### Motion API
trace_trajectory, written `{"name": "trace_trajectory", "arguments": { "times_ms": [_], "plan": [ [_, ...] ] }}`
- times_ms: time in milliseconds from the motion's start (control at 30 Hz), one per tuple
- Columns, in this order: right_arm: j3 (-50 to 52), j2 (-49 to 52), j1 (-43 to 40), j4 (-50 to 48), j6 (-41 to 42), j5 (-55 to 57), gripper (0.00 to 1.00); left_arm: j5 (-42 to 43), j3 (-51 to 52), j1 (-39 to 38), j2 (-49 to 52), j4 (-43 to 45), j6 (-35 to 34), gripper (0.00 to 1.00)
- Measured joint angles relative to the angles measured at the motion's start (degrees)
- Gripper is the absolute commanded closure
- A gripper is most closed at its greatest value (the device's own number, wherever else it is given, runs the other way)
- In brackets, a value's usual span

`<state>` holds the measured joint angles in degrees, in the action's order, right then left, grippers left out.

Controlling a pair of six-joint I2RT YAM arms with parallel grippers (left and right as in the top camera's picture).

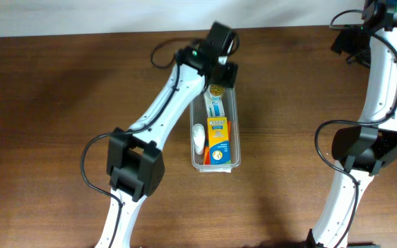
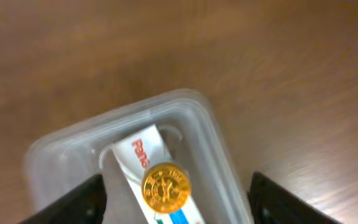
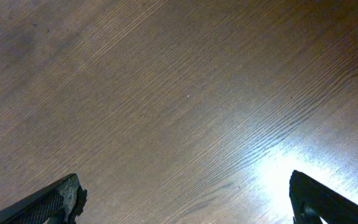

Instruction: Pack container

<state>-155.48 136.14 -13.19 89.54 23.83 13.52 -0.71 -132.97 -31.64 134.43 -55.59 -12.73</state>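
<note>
The clear container [image 1: 238, 138] lies lengthwise at mid-table. It holds a gold coin [image 1: 216, 90] at its far end, a white and blue packet [image 1: 214, 107], an orange and yellow box [image 1: 218, 142] and a small white item [image 1: 198, 138]. My left gripper [image 1: 220, 67] hangs open over the far end. In the left wrist view the gold coin [image 2: 166, 185] rests on the white packet [image 2: 140, 151] inside the container [image 2: 211, 124]. It lies between the black fingers [image 2: 82, 202] of my left gripper [image 2: 178, 183], and neither finger touches it. My right gripper [image 3: 185, 193] is open over bare wood.
The brown wooden table [image 1: 60, 103] stretches to both sides of the container. The left arm [image 1: 136, 162] crosses diagonally from the front edge. The right arm [image 1: 364, 148] stands at the right side, its wrist near the back right corner.
</note>
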Motion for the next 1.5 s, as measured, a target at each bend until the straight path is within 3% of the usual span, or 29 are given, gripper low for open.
{"name": "trace_trajectory", "arguments": {
  "times_ms": [133,333,567,667,900,1500],
  "plan": [
    [0.0,0.0,0.0,0.0,-0.04,0.02,0.01,-0.17,-11.93,0.68,0.0,-5.81,0.48,0.01],
    [0.0,0.0,0.0,0.0,-0.04,0.0,0.02,-0.22,-31.28,4.98,0.0,-20.68,1.18,0.01],
    [0.0,0.0,0.0,0.0,-0.04,0.0,0.01,-0.39,-43.8,9.03,-0.02,-35.3,1.18,0.01],
    [0.0,0.0,0.0,0.0,-0.04,0.0,0.02,-0.37,-45.88,10.47,-0.46,-40.41,1.18,0.01],
    [0.0,0.0,0.0,0.0,-0.04,0.0,0.02,-0.61,-45.86,14.73,-4.31,-41.0,3.02,0.01],
    [0.0,0.0,0.0,0.0,-0.02,0.0,0.02,-10.34,-44.87,26.01,-27.91,-41.05,13.94,0.01]
  ]
}}
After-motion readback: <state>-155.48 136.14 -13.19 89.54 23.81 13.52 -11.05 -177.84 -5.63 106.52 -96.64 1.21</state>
